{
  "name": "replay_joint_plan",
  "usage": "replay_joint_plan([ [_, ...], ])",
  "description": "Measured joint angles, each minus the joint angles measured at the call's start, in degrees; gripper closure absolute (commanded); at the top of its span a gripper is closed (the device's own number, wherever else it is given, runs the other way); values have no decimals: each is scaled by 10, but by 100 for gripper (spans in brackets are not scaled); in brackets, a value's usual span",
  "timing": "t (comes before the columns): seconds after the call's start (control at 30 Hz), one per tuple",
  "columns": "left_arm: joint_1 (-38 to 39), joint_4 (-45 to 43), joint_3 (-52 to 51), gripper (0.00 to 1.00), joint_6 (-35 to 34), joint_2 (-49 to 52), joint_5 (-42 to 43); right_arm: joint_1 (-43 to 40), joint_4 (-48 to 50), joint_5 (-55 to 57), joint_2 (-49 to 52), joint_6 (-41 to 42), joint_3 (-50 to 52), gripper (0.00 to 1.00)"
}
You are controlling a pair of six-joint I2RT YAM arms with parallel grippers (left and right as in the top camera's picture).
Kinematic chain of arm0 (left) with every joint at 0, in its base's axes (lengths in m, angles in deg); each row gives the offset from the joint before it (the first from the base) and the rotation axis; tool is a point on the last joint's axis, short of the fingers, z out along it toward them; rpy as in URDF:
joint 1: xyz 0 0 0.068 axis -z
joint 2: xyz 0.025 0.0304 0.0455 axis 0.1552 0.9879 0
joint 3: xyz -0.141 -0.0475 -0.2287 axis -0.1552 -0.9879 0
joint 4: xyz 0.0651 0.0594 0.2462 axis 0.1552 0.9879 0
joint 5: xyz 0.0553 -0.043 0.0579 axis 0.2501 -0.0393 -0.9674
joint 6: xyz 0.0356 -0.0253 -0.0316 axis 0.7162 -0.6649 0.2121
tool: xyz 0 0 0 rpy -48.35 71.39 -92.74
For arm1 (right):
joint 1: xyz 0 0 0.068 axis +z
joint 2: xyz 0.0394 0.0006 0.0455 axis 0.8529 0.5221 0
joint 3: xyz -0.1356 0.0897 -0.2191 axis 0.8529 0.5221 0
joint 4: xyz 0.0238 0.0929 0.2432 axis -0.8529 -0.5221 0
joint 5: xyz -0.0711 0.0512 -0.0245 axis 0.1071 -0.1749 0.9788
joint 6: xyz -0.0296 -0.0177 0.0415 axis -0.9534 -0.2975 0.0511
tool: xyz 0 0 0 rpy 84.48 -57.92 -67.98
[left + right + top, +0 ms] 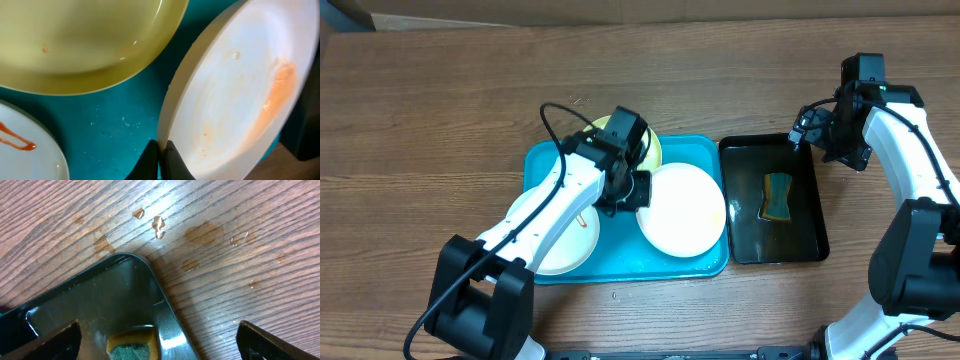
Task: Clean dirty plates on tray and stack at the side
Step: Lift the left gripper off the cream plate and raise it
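Two plates lie on the turquoise tray [550, 158]; a third is held above it. A white plate [682, 210] is held up, tilted, over the tray's right, with pale orange smears in the left wrist view [240, 95]. My left gripper [161, 152] is shut on its left rim [632, 190]. A yellow-green plate [653, 150] sits at the tray's back, partly hidden by my left arm; it fills the top of the left wrist view [85, 40]. A second white plate [565, 240] with a red smear lies front left [25, 150]. My right gripper [157, 340] is open and empty above the black tray's far right corner.
A black tray [800, 240] stands right of the turquoise tray, holding shallow water and a yellow-green sponge [778, 195], also seen in the right wrist view [131, 347]. Water drops lie on the wooden table [200, 232] beside the black tray's corner.
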Motion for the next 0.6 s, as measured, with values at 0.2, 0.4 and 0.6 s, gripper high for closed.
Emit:
replay_joint_plan([
  [0.2,0,18,66,96,14,0,0,0,0,0,0,0,0,0],
  [0.4,0,16,105,96,16,0,0,0,0,0,0,0,0,0],
  [0.6,0,28,109,95,18,0,-7,0,0,0,0,0,0,0],
])
